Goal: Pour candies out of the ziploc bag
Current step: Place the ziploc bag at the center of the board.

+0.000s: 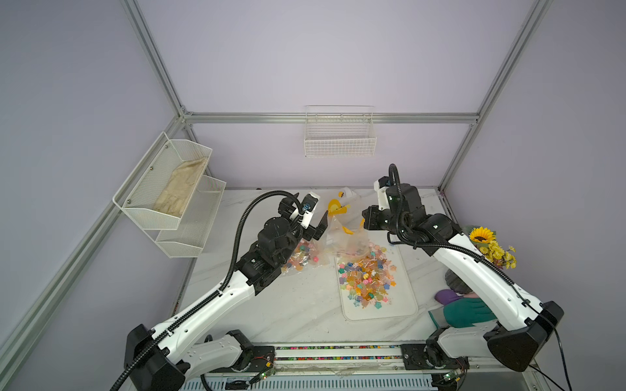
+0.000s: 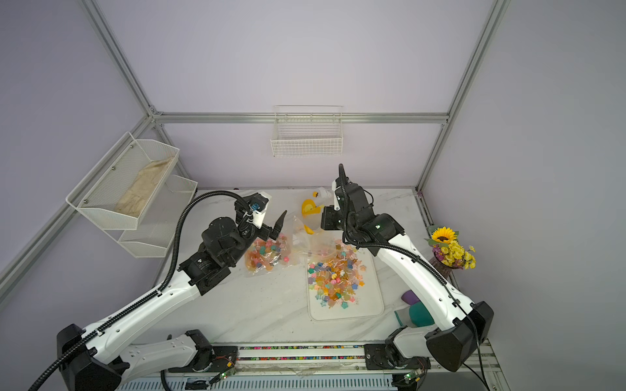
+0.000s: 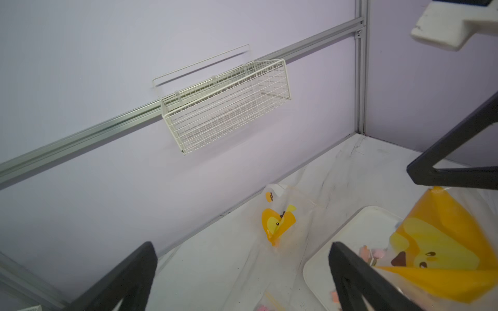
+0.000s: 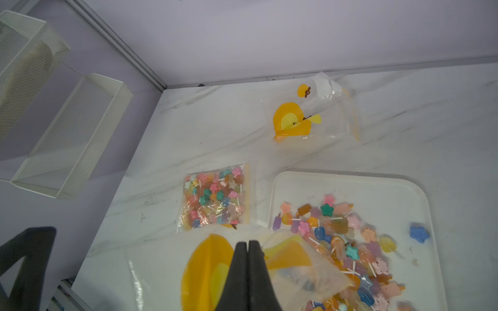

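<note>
Right wrist: translucent multicoloured candies (image 4: pixel 347 250), seemingly stick-mounted.

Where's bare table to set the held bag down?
Widest bare patch: marble table bounded by the full candy bag, the tray and the front rail. Tray's near end is bare too. Crowded: candies below the held bag, the empty bag behind, bouquet and teal glove beyond the tray.

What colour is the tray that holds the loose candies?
The tray is plain white, shown best in the right wrist view.
</note>
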Controlling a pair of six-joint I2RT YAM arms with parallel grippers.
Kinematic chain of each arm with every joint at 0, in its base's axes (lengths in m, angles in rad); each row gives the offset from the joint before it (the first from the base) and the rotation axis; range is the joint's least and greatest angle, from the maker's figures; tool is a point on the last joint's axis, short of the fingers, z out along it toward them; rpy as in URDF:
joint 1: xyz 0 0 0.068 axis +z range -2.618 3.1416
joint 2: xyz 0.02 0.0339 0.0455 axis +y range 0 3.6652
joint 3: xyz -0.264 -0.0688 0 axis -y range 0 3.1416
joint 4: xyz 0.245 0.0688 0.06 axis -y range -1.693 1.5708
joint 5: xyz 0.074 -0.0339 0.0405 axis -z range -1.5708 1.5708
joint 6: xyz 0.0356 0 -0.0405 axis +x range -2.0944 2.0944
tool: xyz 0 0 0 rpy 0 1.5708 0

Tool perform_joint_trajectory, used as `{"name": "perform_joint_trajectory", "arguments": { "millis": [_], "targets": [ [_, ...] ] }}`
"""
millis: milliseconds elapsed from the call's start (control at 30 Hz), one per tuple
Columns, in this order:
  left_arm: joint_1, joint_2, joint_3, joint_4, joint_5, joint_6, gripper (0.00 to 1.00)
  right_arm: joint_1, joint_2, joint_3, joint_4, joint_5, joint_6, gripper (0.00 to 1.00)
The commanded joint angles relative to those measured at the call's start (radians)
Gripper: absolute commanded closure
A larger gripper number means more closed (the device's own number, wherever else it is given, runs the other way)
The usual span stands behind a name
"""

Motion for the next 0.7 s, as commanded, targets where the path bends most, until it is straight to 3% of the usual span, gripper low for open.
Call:
{"name": "perform_joint_trajectory", "arguments": {
  "millis": [0,400,667],
  "targets": [
    [0.023,-0.061,0.014,-0.028,0.029,-0.135,0.0,0.001,0.059,0.049,0.057,-0.107,-0.015,1.0],
    [0.111,-0.229,-0.039,-0.164,-0.016,-0.27,0.0,0.039,0.296,0.218,0.195,-0.266,-0.001,1.0],
    [0.127,-0.345,-0.084,-0.194,-0.088,-0.267,0.0,0.083,0.606,0.491,0.332,-0.424,0.064,1.0]
  ]
}}
